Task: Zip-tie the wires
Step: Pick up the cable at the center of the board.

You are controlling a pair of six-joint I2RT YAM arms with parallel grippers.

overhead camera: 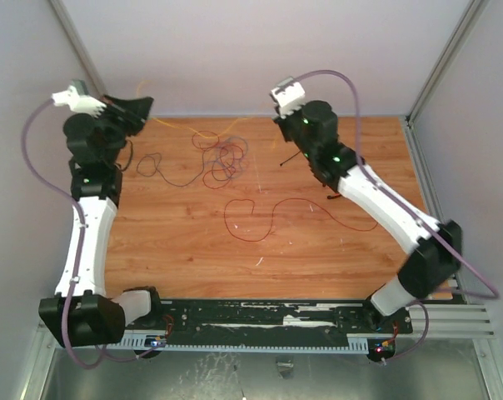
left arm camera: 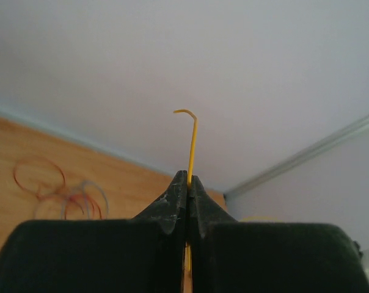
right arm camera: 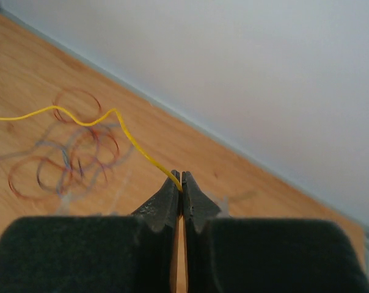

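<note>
The left fingers (left arm camera: 172, 204) are pressed shut on a yellow wire (left arm camera: 192, 143), whose hooked end pokes out past their tips. The right fingers (right arm camera: 167, 201) pinch the same yellow wire, which runs away to their left above the tangled wires (overhead camera: 222, 157). These lie on the table (overhead camera: 335, 250) between the two pairs of fingers. The zip tie (overhead camera: 290, 158) lies near the right fingers.

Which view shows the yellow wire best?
Right wrist: the yellow wire runs in a long curve from the shut right gripper, the wires blurred behind. Left wrist shows only its hooked tip past the shut left gripper; top external, a faint line.
</note>
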